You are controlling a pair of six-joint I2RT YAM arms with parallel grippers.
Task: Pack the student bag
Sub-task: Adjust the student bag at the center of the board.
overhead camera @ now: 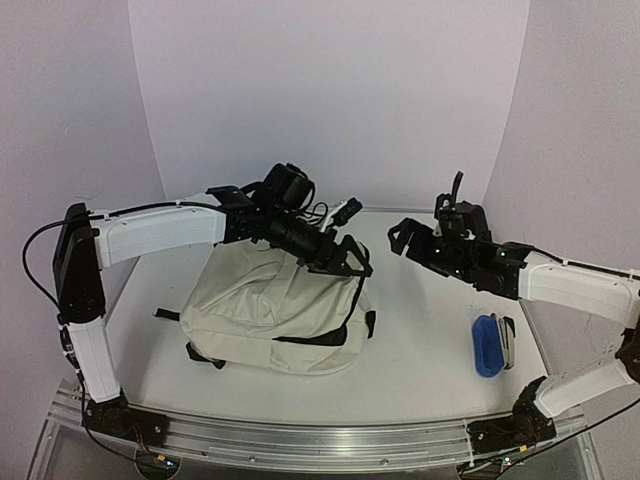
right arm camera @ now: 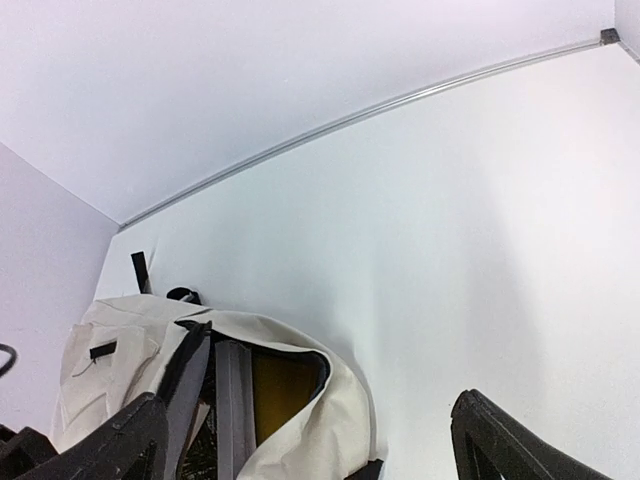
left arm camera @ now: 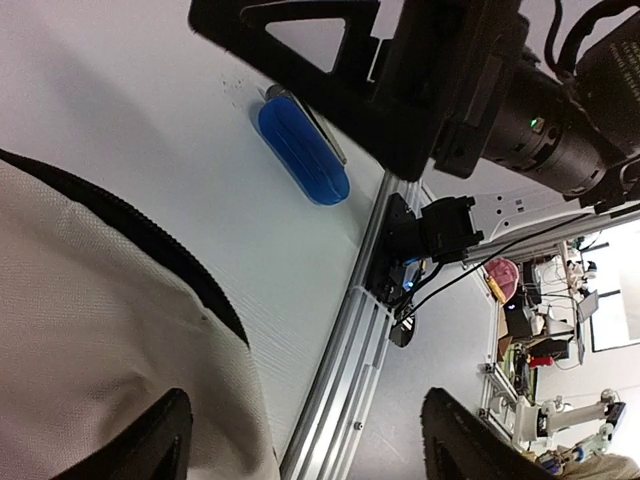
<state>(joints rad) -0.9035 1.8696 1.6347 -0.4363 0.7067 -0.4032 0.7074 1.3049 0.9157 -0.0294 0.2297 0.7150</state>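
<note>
Top view: the student bag [overhead camera: 275, 310], slumped cream canvas with black trim, lies on the desk [overhead camera: 420, 330] toward 8 o'clock; the left tool [overhead camera: 345, 258] hangs over its 1 o'clock corner, jaws wide, empty; the right tool [overhead camera: 408, 238], at 2 o'clock, is likewise wide and empty; only the right wrist view shows us the bag's gaping mouth, contents indistinct; a glossy blue oblong case [overhead camera: 486, 346] lies at 4 o'clock.

Flat white walls [overhead camera: 330, 100], white table [overhead camera: 420, 330]
</note>
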